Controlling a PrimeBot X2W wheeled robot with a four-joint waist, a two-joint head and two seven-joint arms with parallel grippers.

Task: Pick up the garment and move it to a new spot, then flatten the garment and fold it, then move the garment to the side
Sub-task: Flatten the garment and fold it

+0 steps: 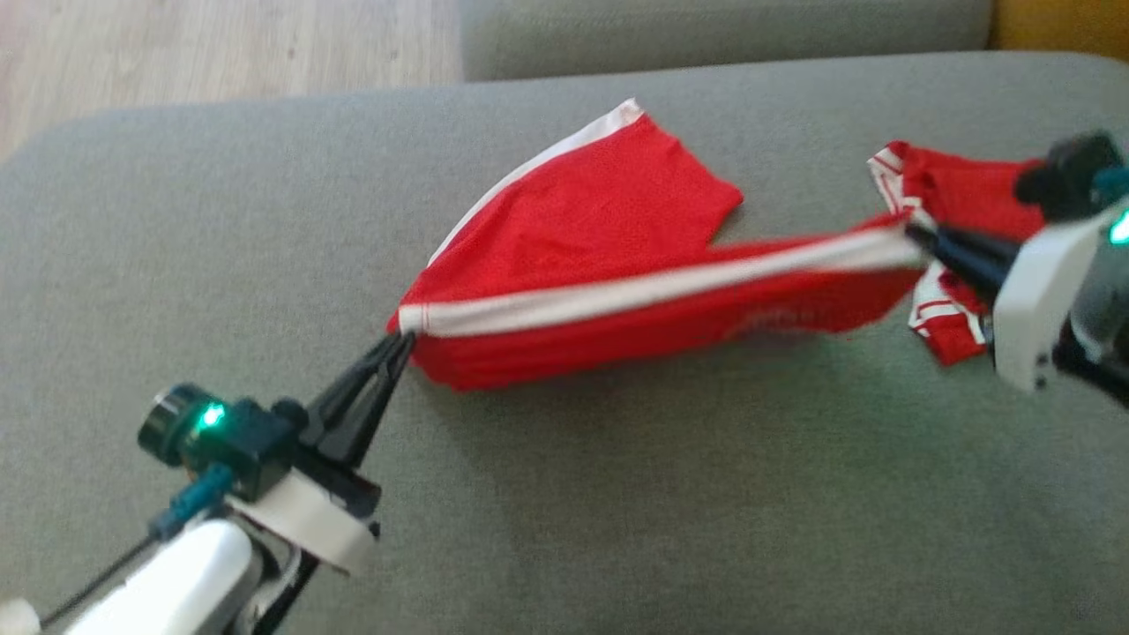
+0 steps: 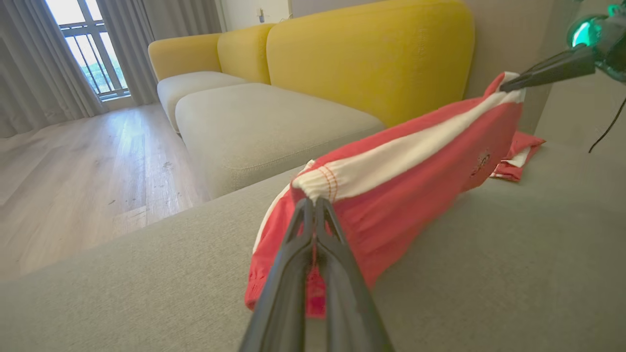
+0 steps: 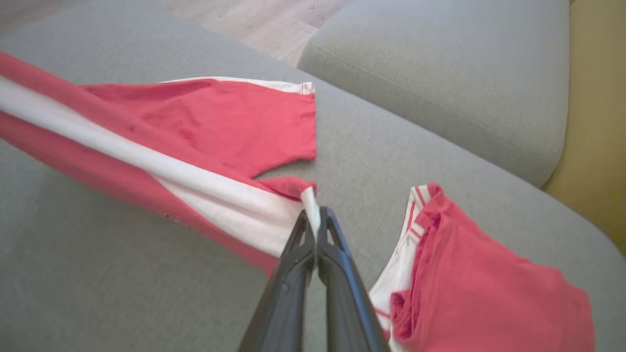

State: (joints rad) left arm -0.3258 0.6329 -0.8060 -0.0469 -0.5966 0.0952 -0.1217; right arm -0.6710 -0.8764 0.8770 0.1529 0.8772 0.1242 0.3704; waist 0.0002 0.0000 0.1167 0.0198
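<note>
Garment [image 1: 617, 256] is stretched taut just above the grey sofa cushion [image 1: 617, 511], one flap resting on it. My left gripper [image 1: 401, 339] angles up from lower left, jaws pinched on one stripe end; right gripper [image 1: 913, 234] reaches in from the right, jaws clamped on the other.
</note>
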